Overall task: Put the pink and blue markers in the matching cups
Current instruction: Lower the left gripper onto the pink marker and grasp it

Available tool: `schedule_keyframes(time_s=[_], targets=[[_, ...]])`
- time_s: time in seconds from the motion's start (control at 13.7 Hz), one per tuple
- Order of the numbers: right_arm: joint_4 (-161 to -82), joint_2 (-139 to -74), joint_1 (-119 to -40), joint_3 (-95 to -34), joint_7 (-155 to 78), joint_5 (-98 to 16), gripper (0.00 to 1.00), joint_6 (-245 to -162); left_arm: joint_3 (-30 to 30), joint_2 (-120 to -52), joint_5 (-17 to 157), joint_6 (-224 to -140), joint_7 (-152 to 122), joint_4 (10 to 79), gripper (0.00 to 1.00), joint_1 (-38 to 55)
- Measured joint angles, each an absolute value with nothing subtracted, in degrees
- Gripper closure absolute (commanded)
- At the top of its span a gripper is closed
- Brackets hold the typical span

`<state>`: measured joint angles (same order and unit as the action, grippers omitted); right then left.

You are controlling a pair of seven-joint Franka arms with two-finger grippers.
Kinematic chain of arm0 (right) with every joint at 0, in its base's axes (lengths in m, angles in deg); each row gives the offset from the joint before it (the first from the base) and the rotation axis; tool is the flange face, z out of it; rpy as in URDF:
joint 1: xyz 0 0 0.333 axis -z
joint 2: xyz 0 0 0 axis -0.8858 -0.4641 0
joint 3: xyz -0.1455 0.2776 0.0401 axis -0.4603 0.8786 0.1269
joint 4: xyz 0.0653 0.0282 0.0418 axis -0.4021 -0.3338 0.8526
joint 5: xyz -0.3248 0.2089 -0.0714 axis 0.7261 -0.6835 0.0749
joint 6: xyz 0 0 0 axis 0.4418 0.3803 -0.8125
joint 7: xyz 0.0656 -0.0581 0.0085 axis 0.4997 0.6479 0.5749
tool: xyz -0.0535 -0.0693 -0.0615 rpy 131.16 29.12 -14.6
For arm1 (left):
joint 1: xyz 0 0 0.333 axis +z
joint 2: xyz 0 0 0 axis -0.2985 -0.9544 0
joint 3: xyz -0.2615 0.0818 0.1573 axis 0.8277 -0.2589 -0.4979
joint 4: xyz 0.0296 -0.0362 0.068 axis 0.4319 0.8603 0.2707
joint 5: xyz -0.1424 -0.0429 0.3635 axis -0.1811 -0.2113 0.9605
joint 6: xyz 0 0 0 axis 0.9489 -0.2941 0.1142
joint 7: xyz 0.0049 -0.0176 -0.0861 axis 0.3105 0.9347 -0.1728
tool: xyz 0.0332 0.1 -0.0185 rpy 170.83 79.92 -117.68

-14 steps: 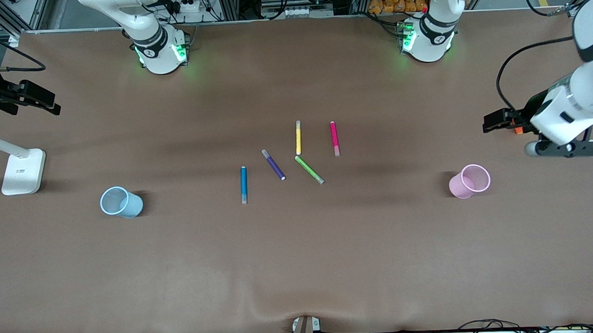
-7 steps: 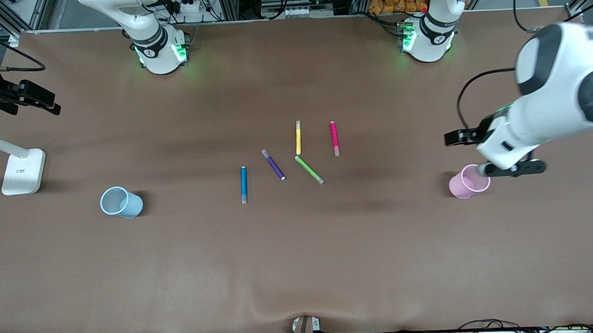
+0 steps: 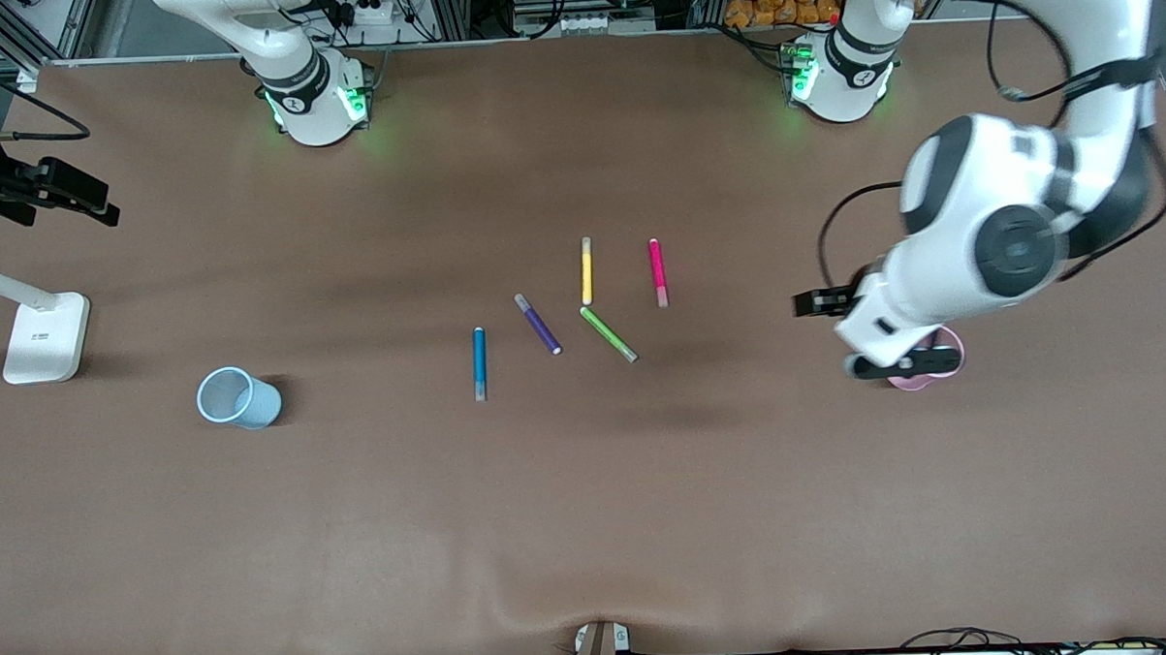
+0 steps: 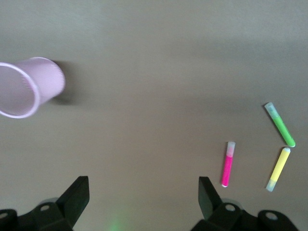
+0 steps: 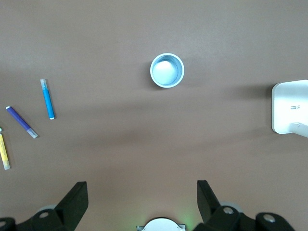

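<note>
Two markers flat — pink marker (image 3: 657, 272), blue marker (image 3: 480, 363) (paler ends camera-ward) — jaws spread.

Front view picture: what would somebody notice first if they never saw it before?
Probably the big white left arm, its left gripper open over the small round pale pink cup at its end of the table. Next, the fan of slim markers mid-table: bright pink marker, yellow marker, green marker, purple marker and blue marker. The pale blue cup stands alone toward the right arm's end.
</note>
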<state>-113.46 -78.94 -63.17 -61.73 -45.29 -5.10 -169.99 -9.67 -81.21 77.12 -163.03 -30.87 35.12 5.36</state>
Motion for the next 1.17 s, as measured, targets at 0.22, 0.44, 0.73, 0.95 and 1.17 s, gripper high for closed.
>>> schedule_keyframes(time_s=[0.22,0.44,0.73,0.95,1.17], targets=[[-113.5,-78.9,-63.2,-61.7,-45.3,-5.1,0.00,-170.0,-9.6,-84.5,73.2,-166.6,-32.7,35.1,0.00,3.0],[-113.5,-78.9,-63.2,-61.7,-45.3,-5.1,0.00,-170.0,-9.5,-87.0,72.3,-168.7,-36.5,35.1,0.00,-0.1],[-113.5,-78.9,-63.2,-61.7,-45.3,-5.1,0.00,-170.0,-9.6,-89.8,72.5,-172.7,-44.9,35.9,0.00,-5.7],[-113.5,-78.9,-63.2,-61.7,-45.3,-5.1,0.00,-170.0,-9.6,-91.2,73.4,-179.0,-49.1,39.8,0.00,-8.4],[-113.5,-78.9,-63.2,-61.7,-45.3,-5.1,0.00,-170.0,-9.6,-92.0,73.8,-182.7,-51.3,43.5,0.00,-9.8]])
